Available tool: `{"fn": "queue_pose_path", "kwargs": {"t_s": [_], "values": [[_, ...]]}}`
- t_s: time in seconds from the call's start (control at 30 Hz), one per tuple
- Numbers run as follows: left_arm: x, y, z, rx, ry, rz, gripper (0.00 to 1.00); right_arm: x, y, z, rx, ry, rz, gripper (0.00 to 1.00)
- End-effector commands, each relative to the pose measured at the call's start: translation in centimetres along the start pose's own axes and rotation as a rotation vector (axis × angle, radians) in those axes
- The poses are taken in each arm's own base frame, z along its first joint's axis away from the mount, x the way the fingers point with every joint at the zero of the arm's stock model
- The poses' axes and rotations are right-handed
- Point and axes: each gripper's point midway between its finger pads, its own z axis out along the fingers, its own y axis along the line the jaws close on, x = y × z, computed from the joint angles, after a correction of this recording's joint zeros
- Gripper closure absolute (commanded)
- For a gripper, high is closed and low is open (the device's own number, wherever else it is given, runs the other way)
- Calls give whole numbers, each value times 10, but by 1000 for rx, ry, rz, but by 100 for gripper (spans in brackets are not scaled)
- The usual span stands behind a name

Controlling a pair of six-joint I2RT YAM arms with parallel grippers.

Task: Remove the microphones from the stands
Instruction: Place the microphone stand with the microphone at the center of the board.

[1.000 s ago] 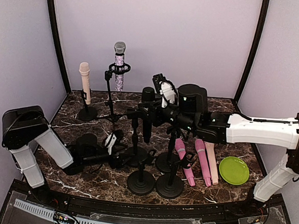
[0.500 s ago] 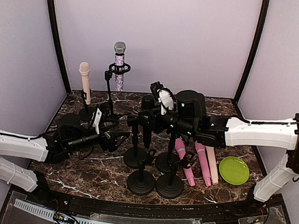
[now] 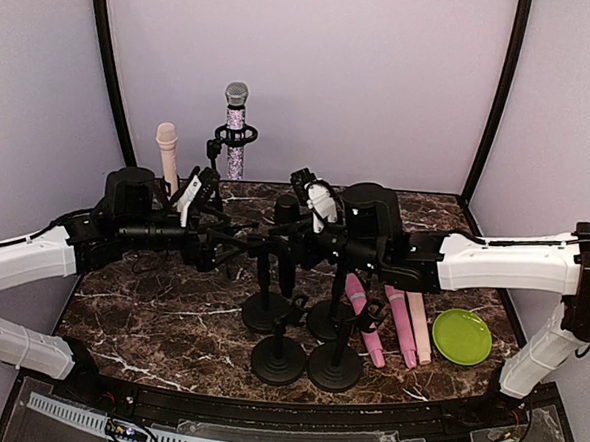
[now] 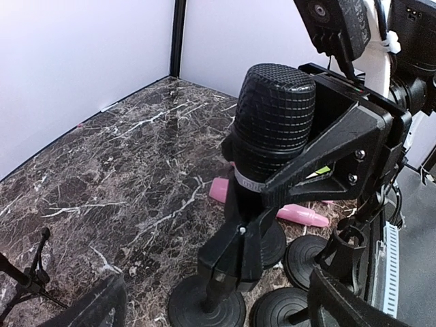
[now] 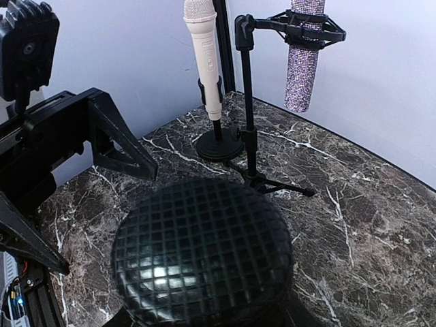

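Black microphone (image 4: 272,116) upright in stand (image 4: 228,262) clip, pinched just below its head between right gripper (image 3: 296,233) fingers. Left gripper (image 3: 235,245) gaping wide, holding nothing; microphone just ahead, centred between its fingers, not touching.

White shells on both arms: left arm (image 3: 22,264) at lower left, right arm (image 3: 513,262) across the right, both with black joints and bulky black wrist housings. A thin black cable (image 3: 534,238) runs along the right arm's top. Close up, angular matte-black fingers (image 4: 340,146) with two small silver screws (image 4: 353,165).
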Motion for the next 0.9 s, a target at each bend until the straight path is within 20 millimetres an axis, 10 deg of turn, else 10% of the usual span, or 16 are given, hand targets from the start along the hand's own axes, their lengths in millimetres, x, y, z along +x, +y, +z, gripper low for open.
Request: {"fn": "queue_pose_path", "kwargs": {"t_s": [0.0, 0.3, 0.87], "values": [[8, -19, -3, 157, 96, 98, 6, 3, 12, 2, -56, -7, 20, 74], [4, -23, 1, 198, 48, 150, 6, -19, 1, -8, 6, -66, 69, 26], [15, -17, 2, 159, 60, 189, 8, -63, -15, -8, 98, -124, 36, 7]]}}
